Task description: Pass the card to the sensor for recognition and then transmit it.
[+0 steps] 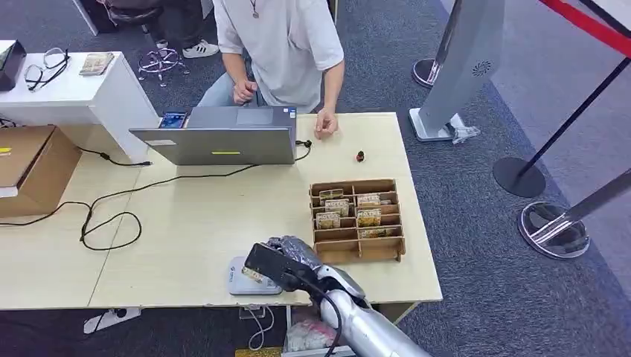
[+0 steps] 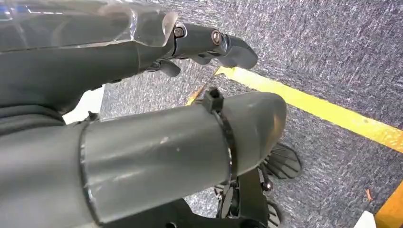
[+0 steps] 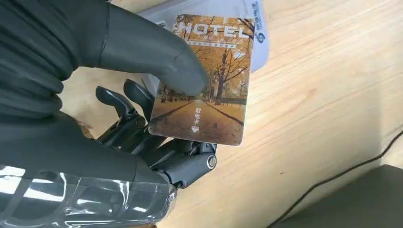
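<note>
My right hand hovers over the white card sensor at the table's near edge. Its thumb and fingers pinch a hotel card with an autumn avenue picture, held just above the sensor. In the head view the card's edge peeks out under the hand. My left hand hangs by my side over grey carpet, its fingers loosely extended with nothing in them.
A wooden card rack with several more cards stands to the right of the sensor. A laptop and a seated person are at the far side; black cables loop at left. A cardboard box sits far left.
</note>
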Robot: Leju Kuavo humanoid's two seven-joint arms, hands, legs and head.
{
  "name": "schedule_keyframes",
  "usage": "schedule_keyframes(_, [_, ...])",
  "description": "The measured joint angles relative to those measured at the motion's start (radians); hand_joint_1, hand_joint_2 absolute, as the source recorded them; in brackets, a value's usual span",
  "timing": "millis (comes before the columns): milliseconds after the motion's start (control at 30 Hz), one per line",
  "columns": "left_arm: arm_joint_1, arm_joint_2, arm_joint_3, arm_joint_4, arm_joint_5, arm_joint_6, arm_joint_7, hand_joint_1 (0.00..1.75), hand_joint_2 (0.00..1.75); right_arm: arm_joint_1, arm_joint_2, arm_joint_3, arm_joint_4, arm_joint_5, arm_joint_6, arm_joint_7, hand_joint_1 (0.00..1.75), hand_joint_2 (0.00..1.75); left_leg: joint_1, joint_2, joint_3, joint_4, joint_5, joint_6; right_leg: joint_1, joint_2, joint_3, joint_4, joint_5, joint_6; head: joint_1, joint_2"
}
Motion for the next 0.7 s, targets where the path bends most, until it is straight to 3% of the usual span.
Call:
schedule_keyframes(300, [0.0,0.005,0.0,0.0,-0.021,-0.016,0.0,0.0,0.0,0.009,0.0,0.007,0.001,0.111,-0.071,0.057,1.75,1.75,0.0,0.0,0.0,0.0,0.0,0.0,0.0,0.0,0.0,0.0,0.0,0.0,0.0,0.0])
schedule_keyframes(700, [0.0,0.007,0.0,0.0,-0.025,-0.019,0.0,0.0,0.0,0.008,0.006,0.012,0.002,0.191,-0.078,0.074,1.75,1.75,0.0,0.0,0.0,0.0,0.0,0.0,0.0,0.0,0.0,0.0,0.0,0.0,0.0,0.0])
